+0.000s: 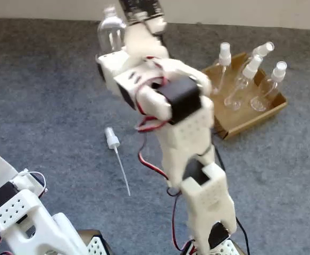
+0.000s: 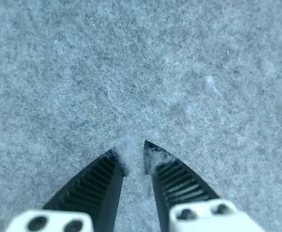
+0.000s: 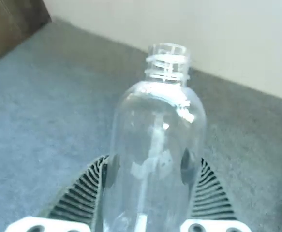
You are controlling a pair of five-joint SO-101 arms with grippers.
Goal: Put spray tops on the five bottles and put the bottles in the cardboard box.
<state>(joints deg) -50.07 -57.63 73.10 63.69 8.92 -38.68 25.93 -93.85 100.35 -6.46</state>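
White perforated plastic arms (image 1: 197, 133) are carrying black servo blocks (image 1: 184, 95) and black ribbed fingers (image 2: 95, 186), trailing red and black cables (image 1: 142, 156).

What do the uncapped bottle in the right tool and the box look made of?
The bottle: clear glossy plastic probably, possibly glass; the carpet shows through it, and it has bright highlights. The box: brown matte cardboard, judging by its thin folded walls.
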